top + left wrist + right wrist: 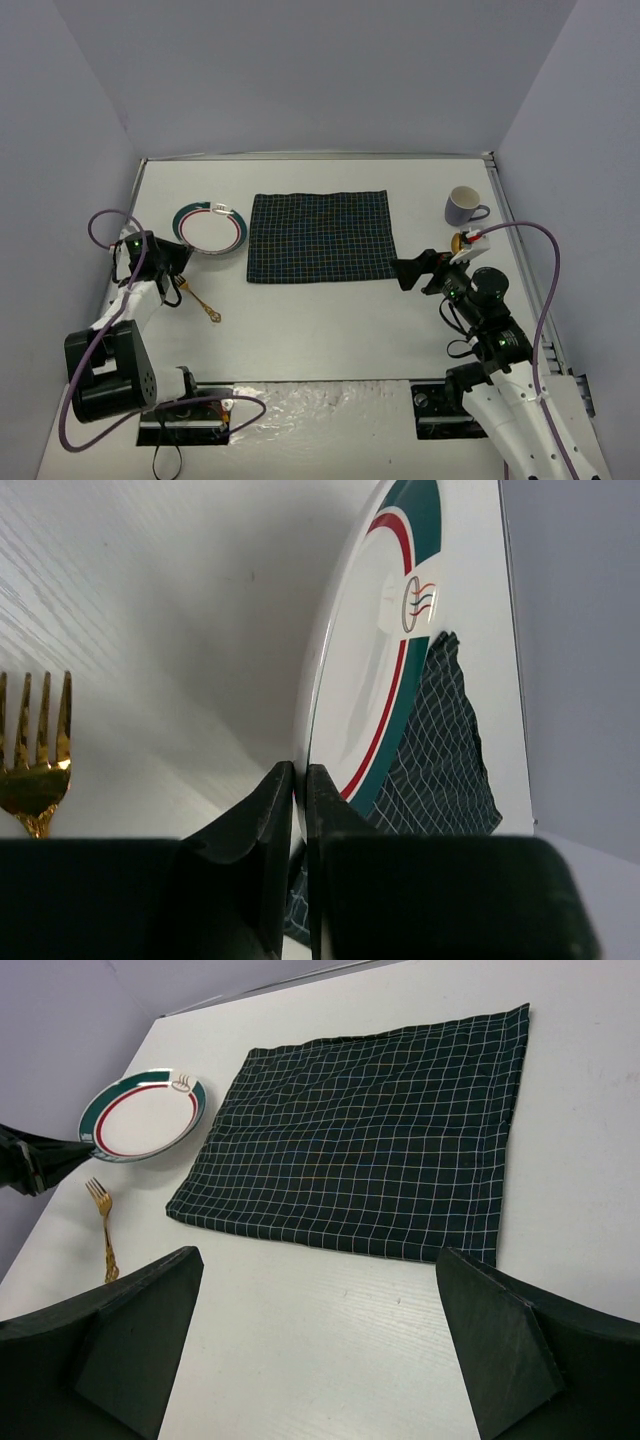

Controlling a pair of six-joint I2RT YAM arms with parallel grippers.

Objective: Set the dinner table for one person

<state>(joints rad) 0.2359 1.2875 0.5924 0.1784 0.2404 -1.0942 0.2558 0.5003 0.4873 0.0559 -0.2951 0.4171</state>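
The large flat white matte rectangular desk (330,320), with thin metal edging along its far and right sides, lies level and spans much of the view.

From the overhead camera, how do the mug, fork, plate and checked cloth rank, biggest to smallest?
1. checked cloth
2. plate
3. mug and fork: hard to rank, because the fork is longer but far thinner.
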